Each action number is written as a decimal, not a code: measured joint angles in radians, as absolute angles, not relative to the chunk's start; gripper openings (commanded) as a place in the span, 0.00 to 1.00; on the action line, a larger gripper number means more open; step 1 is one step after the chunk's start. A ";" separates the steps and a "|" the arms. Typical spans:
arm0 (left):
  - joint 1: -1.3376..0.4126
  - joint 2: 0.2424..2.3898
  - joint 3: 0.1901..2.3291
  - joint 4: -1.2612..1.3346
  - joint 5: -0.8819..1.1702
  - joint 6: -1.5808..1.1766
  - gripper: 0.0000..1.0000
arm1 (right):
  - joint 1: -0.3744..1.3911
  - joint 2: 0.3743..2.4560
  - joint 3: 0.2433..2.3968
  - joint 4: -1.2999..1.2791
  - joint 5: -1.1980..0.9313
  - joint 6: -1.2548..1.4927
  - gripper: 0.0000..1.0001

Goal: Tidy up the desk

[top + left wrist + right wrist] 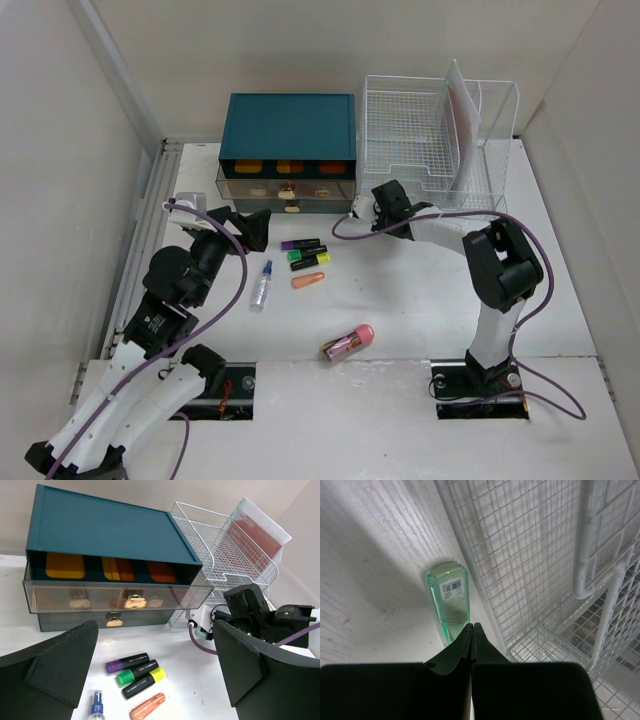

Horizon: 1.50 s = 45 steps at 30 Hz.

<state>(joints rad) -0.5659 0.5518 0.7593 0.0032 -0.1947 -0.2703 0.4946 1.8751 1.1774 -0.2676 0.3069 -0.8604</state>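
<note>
Left wrist view showed your left gripper (156, 630) spread wide above the markers (135, 672) on the desk (400, 290), teal drawer box (105, 522) beyond, while your right gripper (471, 626) was pressed together, tips at a green clear piece (451, 600) beside the wire rack (530, 555).

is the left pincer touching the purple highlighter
Apart. The top external view shows a strip of bare white desk between the open left pincer and the purple highlighter.
</note>
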 measured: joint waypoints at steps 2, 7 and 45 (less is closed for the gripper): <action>-0.566 0.550 0.759 0.004 -0.195 -0.270 0.99 | 0.497 1.875 1.177 -0.274 0.307 -0.860 0.00; -0.566 0.545 0.759 0.004 -0.195 -0.270 0.99 | 0.506 1.875 1.177 -0.281 0.300 -0.861 0.00; -0.566 0.546 0.759 0.004 -0.195 -0.270 0.99 | 0.506 1.892 1.210 -0.366 0.249 -0.898 0.00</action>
<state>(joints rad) -0.5659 0.5457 0.7593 0.0036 -0.1947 -0.2703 0.5056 1.8923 1.2098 -0.3664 0.2485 -0.8978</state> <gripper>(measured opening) 0.989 0.010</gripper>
